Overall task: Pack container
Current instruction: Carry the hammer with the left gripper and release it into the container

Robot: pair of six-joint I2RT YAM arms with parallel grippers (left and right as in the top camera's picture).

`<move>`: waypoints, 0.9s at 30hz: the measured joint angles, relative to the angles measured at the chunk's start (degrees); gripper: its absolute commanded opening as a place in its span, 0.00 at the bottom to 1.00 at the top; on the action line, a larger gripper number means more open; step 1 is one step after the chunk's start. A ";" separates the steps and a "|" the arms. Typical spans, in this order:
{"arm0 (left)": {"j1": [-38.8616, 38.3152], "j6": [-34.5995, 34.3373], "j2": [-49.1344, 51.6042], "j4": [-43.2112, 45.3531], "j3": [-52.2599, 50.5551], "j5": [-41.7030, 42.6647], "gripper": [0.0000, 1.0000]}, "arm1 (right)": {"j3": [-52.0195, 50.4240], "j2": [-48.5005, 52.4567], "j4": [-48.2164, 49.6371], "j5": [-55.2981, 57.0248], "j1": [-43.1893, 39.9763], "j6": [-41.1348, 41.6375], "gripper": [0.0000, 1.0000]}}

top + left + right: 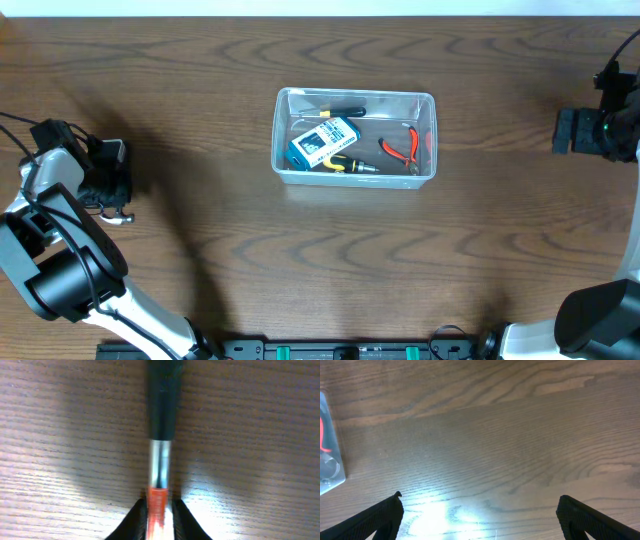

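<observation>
The left hand, low over the surface at the left, pinches a black-handled tool by its red-and-metal shaft. The right hand hovers far right, fingers wide apart. The container sits mid-surface; the label on the blue-and-white box inside is unreadable.

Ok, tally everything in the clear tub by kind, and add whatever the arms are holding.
In the clear rectangular plastic container:
Black-and-yellow-handled screwdrivers: 2
Red-handled pliers: 1
Blue-and-white box: 1
Between the left fingers:
Black-handled, metal-shafted tool: 1
Total: 5
</observation>
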 measured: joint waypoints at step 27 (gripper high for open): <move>-4.79 -5.77 -4.24 -1.11 -0.02 -0.70 0.06 | 0.00 0.00 -1.51 0.98 0.00 0.33 0.99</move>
